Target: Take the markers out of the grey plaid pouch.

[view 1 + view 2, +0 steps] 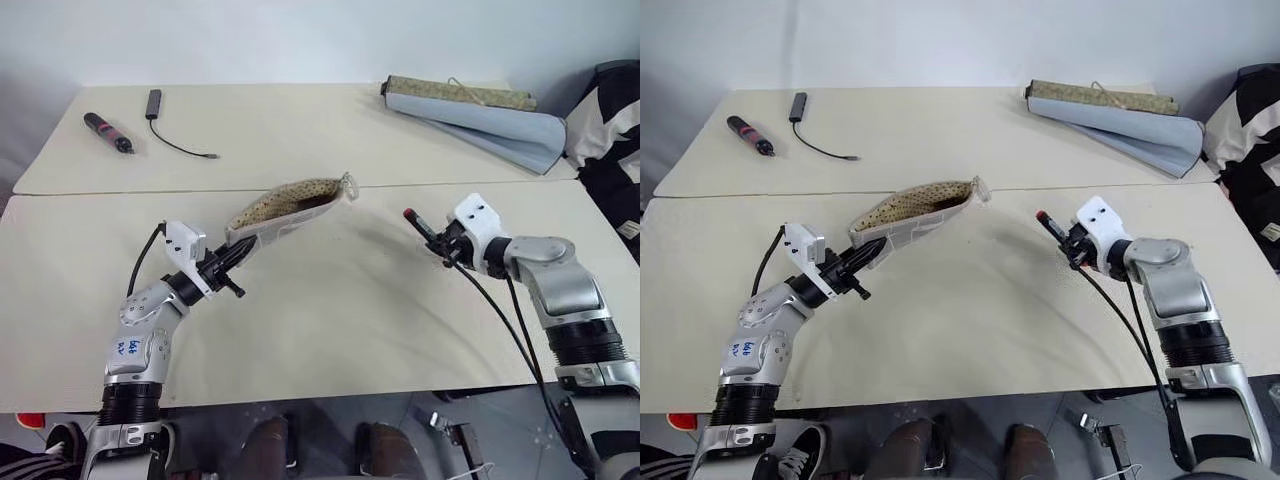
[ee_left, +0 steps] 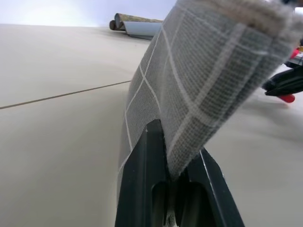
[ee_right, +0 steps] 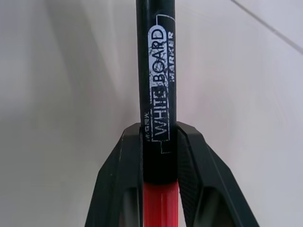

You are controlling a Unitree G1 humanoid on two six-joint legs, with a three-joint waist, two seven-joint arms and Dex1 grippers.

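Above the table, left tool [image 1: 240, 255] clamped on pouch [image 1: 290, 205], right tool [image 1: 437, 243] gripping red-capped marker [image 1: 420, 228].

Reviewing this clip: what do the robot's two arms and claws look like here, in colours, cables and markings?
Both arms are silver-grey metal with black ribbed joints. The left arm carries a white label with blue handwriting. Each wrist bears a white camera block with a black cable looping back along the arm. The left claw and right claw each have two black tapering fingers.
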